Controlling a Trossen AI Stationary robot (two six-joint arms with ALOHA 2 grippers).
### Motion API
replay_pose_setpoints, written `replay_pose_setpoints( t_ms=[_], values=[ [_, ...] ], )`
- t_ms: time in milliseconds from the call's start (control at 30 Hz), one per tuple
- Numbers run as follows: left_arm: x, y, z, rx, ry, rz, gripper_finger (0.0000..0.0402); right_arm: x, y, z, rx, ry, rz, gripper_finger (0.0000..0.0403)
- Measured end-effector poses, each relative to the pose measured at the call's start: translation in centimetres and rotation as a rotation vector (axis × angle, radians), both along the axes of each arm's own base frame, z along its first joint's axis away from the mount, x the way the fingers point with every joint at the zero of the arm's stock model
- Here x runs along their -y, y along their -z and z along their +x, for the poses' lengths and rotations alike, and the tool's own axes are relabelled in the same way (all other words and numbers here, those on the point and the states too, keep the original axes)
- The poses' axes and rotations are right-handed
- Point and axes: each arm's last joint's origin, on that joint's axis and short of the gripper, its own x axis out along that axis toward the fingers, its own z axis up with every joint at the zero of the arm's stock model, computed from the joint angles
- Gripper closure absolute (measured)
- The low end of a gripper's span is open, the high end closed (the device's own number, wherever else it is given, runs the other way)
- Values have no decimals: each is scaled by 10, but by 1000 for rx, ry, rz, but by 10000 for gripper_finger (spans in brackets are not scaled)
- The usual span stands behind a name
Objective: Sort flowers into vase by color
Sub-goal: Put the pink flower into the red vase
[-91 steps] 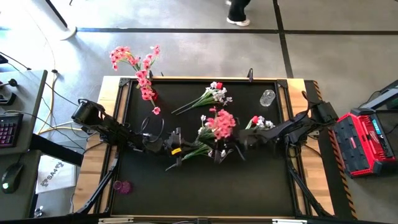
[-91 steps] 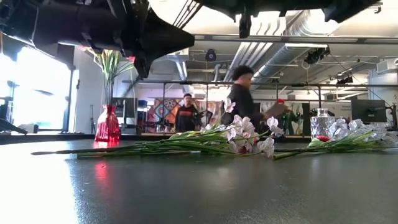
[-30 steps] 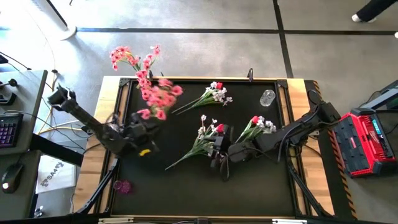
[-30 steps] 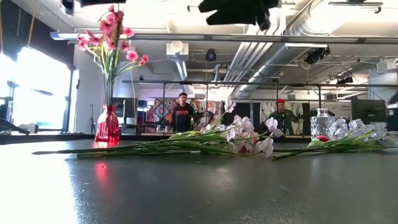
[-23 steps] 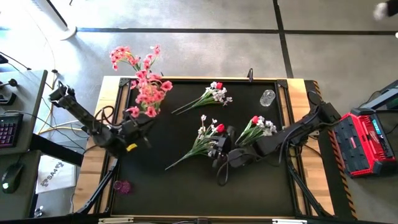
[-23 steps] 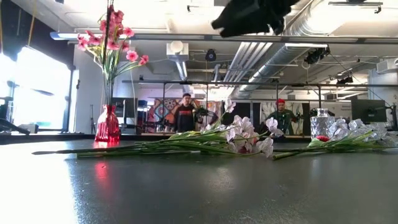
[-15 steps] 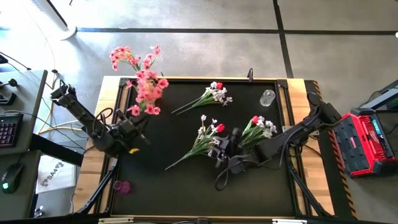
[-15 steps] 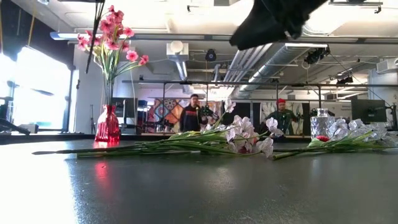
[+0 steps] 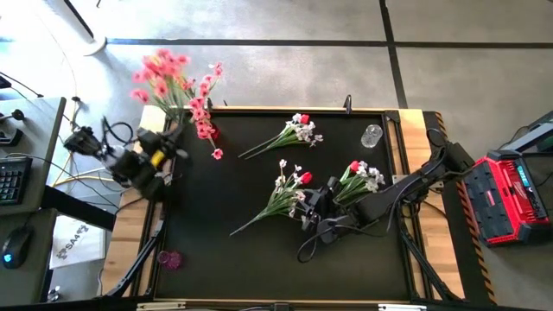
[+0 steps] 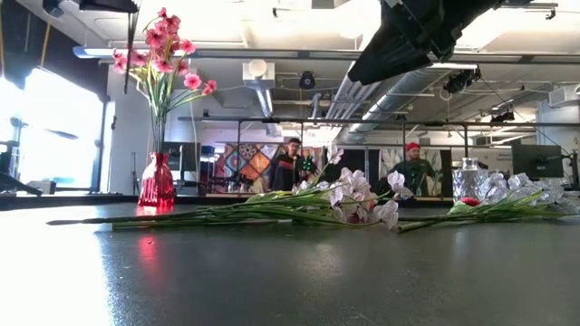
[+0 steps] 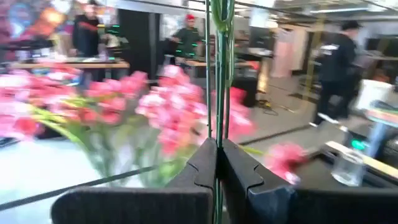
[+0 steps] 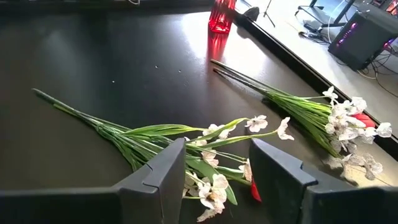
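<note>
Lying between pincers, white sprays, red vase beyond

Pink flowers stand upright in the red vase at the tabletop's far left corner; three white-and-red sprays lie flat mid-tabletop.

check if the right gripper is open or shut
Open: the right gripper shows a wide gap between its fingers, hovering over the white spray.
</note>
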Motion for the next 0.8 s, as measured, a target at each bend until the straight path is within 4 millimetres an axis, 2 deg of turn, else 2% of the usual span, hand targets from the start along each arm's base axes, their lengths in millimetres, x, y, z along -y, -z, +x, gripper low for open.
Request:
replay_pose_setpoints(
  t_ms=[133, 267, 467, 667, 800],
  values=[
    [-16, -4, -9, -22, -94, 22, 401, 1, 1, -1, -20, -1, -10, 237],
    [-30, -6, -10, -8, -153, 62, 401, 3, 2, -1, -39, -6, -29, 238],
    [-50, -9, -5, -23, -61, 243, 401, 9, 2, 2, -55, 1, -46, 237],
    [-68, 0, -5, -86, -88, 240, 401, 8, 3, 0, -87, -20, -39, 237],
    [-78, 12, -4, -58, -84, 228, 401, 8, 5, -2, -108, -23, -47, 237]
  ],
)
